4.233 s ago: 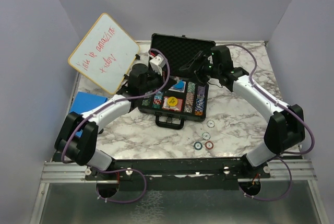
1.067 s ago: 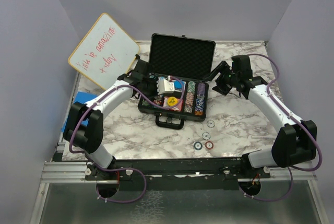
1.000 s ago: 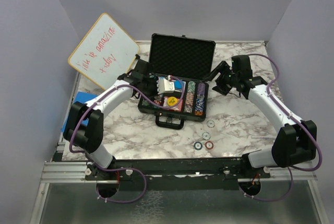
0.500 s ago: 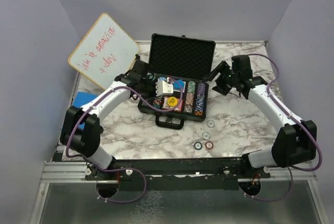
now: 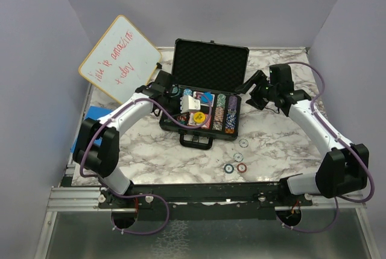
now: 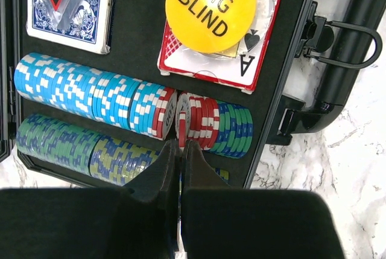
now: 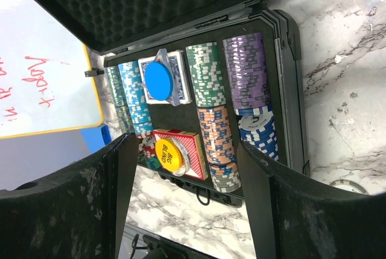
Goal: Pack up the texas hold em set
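The black briefcase (image 5: 199, 140) lies open mid-table, its foam lid (image 5: 210, 66) upright. Inside are rows of poker chips (image 7: 212, 132), a red card deck (image 6: 253, 60) under a yellow "BIG BLIND" disc (image 6: 211, 8), and a blue deck (image 6: 72, 17) under a blue disc (image 7: 160, 81). My left gripper (image 6: 180, 145) is shut, its tips down at the red and white chips (image 6: 202, 123) in the case's left chip row; I see a red and white chip between them. My right gripper (image 5: 252, 90) hangs open beside the lid's right edge, empty. Four loose chips (image 5: 235, 167) lie on the marble in front of the case.
A white dry-erase board (image 5: 120, 60) leans at the back left, close to my left forearm. A flat blue pad (image 5: 93, 117) lies at the table's left edge. Grey walls close in the left, right and back.
The right gripper has drawn back from over the case to its right side. The left gripper has come in over the left chip row and edged slightly nearer in the last half second.
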